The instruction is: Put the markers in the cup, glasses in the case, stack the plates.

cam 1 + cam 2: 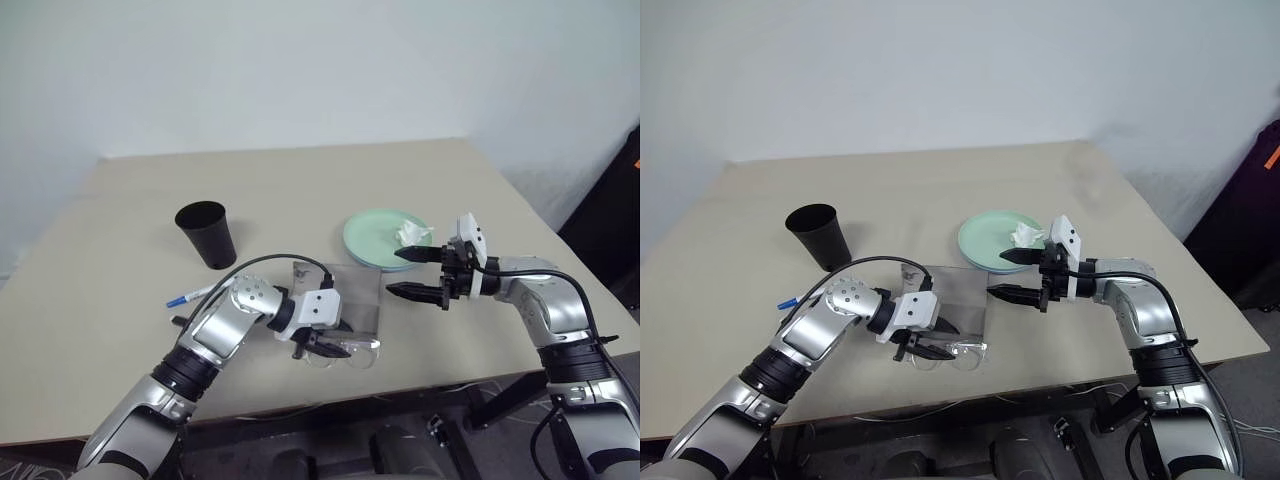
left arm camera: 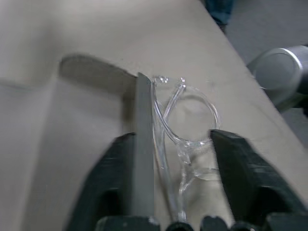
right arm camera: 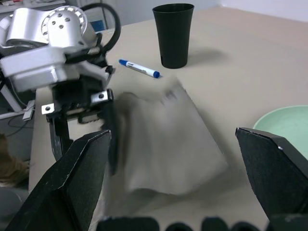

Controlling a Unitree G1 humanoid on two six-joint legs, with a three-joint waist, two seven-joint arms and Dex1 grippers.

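The clear-framed eyeglasses lie at the near edge of the beige table, touching the near rim of the flat grey fabric-covered case. Their long axis runs along the table's front edge, parallel to that rim. The left wrist view gives what the head views cannot: folded temples crossing behind one lens, and the case's thin edge standing beside the frame. The left gripper points down over them, one black finger outside the frame, the other outside the case edge; the fingers are partly apart, and whether they clamp anything I cannot tell. The right gripper hovers over the case's far right corner, fingers spread wide, empty. Just beyond it sits the mint green round plate holding a small white paper wad. Left of the case lies the blue-capped white marker, and farther back the matte black tapered cup stands upright.
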